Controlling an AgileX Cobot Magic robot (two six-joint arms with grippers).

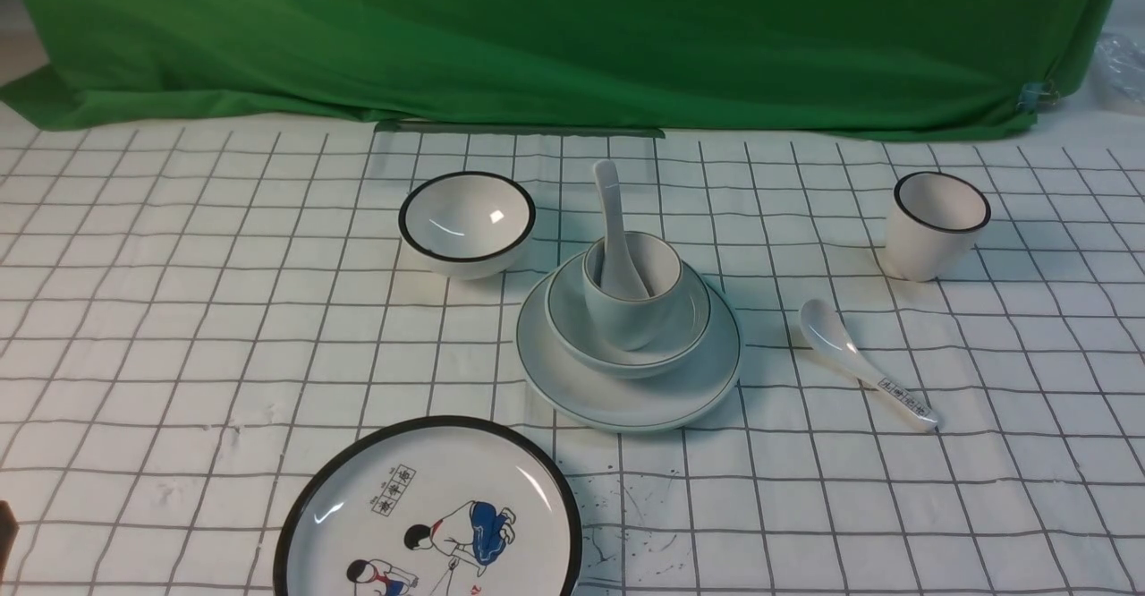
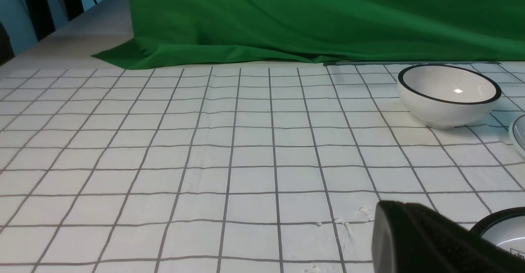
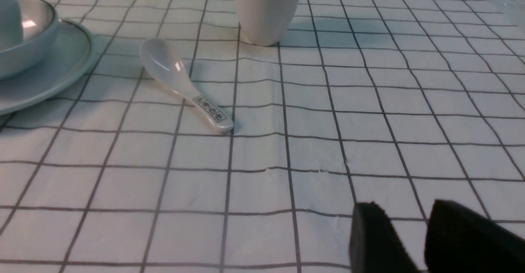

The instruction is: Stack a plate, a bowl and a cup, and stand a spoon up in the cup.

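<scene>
Four pieces stacked: plate, bowl, cup, spoon, with both arms well back.

All that is left is to keep clear: the plate [image 1: 626,395] sits mid-counter [image 1: 179,310], the bowl [image 1: 628,345] rests centred on it, the cup [image 1: 631,287] stands upright in the bowl, and the spoon [image 1: 615,229] leans in the cup with its handle up and tilted slightly away. The left gripper [image 2: 414,232] has its jaws together, judging from the one dark mass visible at the frame's corner, holding nothing. The right gripper [image 3: 410,236] has its jaws a little apart over bare cloth, well apart from the printed spoon [image 3: 184,84]. Any retreat should avoid brushing the spoon handle, which would probably tip easily.
</scene>
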